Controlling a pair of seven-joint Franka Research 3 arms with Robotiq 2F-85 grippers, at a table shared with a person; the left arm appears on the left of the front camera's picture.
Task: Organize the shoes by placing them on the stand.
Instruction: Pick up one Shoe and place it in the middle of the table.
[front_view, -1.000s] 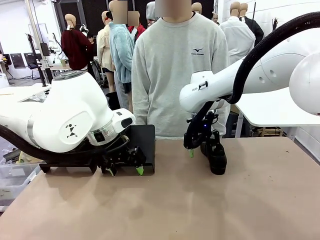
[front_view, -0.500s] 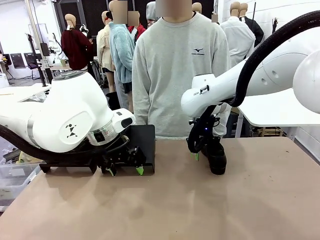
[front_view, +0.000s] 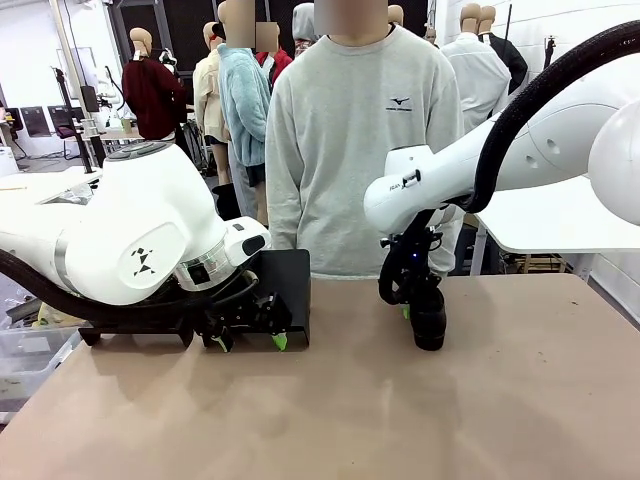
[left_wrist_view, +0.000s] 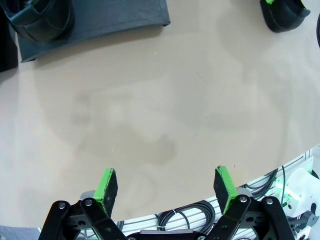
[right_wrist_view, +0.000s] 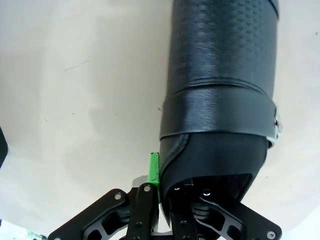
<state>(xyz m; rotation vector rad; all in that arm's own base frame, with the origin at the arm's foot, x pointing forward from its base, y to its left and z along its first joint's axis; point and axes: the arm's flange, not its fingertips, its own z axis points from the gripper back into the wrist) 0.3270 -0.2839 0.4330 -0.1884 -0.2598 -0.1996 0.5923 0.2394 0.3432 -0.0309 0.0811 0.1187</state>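
Right gripper (front_view: 407, 303) clenched on the collar of a black shoe (front_view: 429, 322) standing on the table (front_view: 400, 420) near its far edge; left gripper (front_view: 247, 342) released, raised in front of the black stand (front_view: 285, 280) at the far-left edge.

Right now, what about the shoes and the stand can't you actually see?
- Stand: front view, mostly hidden behind the left arm.
- Shoe: right wrist view, toe cut off by the top edge.
- Right gripper: one of its fingers is hidden inside the shoe's collar.
- Shoe count: cannot tell.
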